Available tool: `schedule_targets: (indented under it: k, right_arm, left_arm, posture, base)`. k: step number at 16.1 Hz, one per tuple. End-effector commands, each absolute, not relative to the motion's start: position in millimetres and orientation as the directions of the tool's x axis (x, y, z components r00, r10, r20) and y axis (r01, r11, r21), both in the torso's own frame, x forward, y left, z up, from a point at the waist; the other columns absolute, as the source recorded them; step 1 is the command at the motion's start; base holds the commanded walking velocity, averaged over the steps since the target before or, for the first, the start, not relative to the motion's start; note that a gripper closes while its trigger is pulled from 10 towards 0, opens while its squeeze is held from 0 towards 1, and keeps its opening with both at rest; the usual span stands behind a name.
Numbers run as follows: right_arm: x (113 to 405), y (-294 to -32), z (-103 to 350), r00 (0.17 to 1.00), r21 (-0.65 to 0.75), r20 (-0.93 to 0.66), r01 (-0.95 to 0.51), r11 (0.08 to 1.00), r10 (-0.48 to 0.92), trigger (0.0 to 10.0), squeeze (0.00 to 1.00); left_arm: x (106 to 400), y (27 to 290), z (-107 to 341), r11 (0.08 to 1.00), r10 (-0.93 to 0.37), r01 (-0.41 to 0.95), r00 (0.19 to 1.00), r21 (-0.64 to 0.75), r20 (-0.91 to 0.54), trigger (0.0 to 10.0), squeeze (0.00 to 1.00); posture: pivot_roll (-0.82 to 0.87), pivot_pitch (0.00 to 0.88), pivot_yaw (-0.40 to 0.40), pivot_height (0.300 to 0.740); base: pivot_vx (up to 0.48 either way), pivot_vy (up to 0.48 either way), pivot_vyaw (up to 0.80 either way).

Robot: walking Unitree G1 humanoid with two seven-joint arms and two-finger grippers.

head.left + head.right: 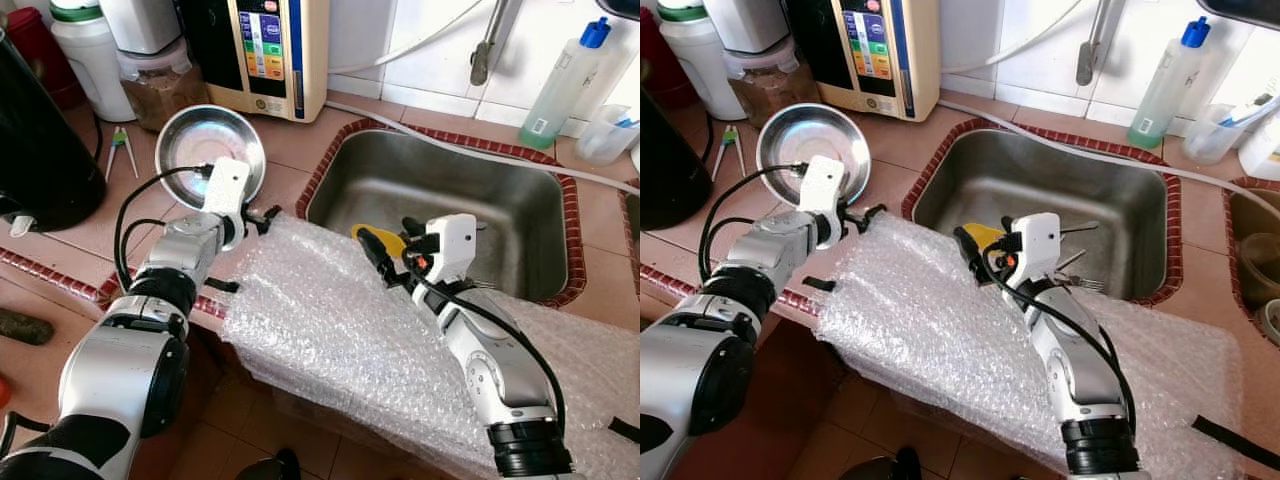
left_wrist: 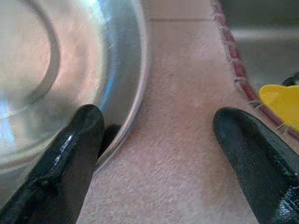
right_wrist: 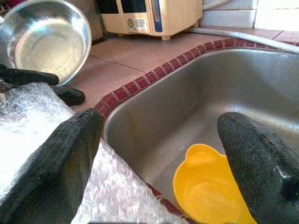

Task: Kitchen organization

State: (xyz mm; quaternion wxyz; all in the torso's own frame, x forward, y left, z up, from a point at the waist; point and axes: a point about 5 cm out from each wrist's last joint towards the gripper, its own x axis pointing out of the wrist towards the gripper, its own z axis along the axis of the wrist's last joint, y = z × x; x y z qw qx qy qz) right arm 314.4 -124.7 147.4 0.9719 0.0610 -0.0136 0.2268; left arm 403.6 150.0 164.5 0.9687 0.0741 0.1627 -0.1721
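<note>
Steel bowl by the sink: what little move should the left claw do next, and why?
Probably ease forward a little and close. The left claw is open, with one finger at the rim of the steel bowl and the other over bare counter, so nothing is gripped yet. The right claw hovers open above the yellow cup in the sink.

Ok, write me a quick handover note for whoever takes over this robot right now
Left gripper: open, at the rim of the steel bowl on the counter, not gripping.
Right gripper: open, over the sink's near edge, above the yellow cup lying in the basin.
Bubble wrap is draped over the counter's front edge.
Done: nothing grasped.
Left: probably pick up the bowl and the cup.
</note>
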Motion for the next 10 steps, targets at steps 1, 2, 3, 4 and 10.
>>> schedule_targets:
  k: [1, 2, 3, 4, 10]
  right_arm:
    - [316.4, -125.4, 148.7, 0.898, 0.105, 0.051, -0.441, 0.891, 0.438, 10.0, 0.42]
    - [316.8, -125.5, 148.7, 0.898, 0.105, 0.051, -0.441, 0.892, 0.438, 10.0, 0.42]
    - [317.9, -125.2, 149.1, 0.898, 0.104, 0.051, -0.440, 0.892, 0.437, 10.0, 0.42]
    - [318.7, -125.0, 149.1, 0.898, 0.104, 0.051, -0.441, 0.892, 0.437, 10.0, 0.42]
    - [322.8, -125.1, 149.3, 0.897, 0.095, 0.049, -0.443, 0.891, 0.440, 10.0, 0.42]
  left_arm:
    - [404.5, 148.0, 169.9, 0.923, -0.329, 0.376, 0.882, 0.085, -0.338, 10.0, 0.00]
    - [404.7, 147.6, 171.2, 0.922, -0.332, 0.378, 0.882, 0.082, -0.335, 10.0, 0.00]
    - [405.3, 146.4, 177.2, 0.919, -0.345, 0.388, 0.881, 0.077, -0.324, 10.0, 0.00]
    - [404.9, 144.4, 182.2, 0.913, -0.367, 0.403, 0.877, 0.060, -0.309, 10.0, 0.00]
    - [394.3, 135.4, 193.6, 0.875, -0.461, 0.483, 0.840, 0.009, -0.285, 10.0, 0.00]
  posture:
    - [-0.05, 0.120, 0.059, 0.740]
    - [-0.04, 0.119, 0.059, 0.740]
    - [-0.04, 0.116, 0.059, 0.740]
    - [-0.03, 0.111, 0.059, 0.740]
    - [-0.03, 0.100, 0.052, 0.740]
  base:
    - [0.000, 0.000, 0.00]
    - [0.000, 0.000, 0.00]
    - [0.000, 0.000, 0.00]
    - [0.000, 0.000, 0.00]
    - [0.000, 0.000, 0.00]
